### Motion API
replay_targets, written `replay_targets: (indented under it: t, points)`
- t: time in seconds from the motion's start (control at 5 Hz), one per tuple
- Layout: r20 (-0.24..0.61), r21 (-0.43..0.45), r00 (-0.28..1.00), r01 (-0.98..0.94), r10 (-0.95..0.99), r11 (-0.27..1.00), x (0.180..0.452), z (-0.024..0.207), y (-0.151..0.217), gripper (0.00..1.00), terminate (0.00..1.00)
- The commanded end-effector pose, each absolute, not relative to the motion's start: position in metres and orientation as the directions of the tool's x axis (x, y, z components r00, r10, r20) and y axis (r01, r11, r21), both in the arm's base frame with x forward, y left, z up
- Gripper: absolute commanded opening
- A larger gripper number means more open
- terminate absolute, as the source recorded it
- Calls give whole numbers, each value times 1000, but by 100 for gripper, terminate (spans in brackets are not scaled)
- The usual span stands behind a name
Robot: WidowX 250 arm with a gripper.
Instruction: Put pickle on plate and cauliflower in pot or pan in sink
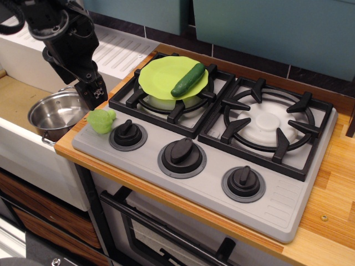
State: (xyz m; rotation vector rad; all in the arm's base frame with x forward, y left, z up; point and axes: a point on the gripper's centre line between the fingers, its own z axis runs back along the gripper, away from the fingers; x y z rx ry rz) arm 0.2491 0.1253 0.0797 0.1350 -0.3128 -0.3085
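I am seeing the grey stovetop (166, 180) sitting on the wooden counter (333, 233), right of the gripper (95, 95). The cauliflower (101, 120) is lying on its corner, just below the gripper; the plate (163, 77) is resting on the burner grate (169, 108), to the gripper's right.

No readable text, label, brand or number is to be seen anywhere. The stove knobs (182, 151) are unmarked, and nothing legible is carried by the steel pot (58, 113).
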Motion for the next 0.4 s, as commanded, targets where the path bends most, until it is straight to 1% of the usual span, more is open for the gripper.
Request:
replay_targets:
  t: [0.0,0.2]
  points:
    - [359,161,875,284,-324,945,263,77,126,100,0]
    - [372,134,872,288,-318,948,274,68,122,100,0]
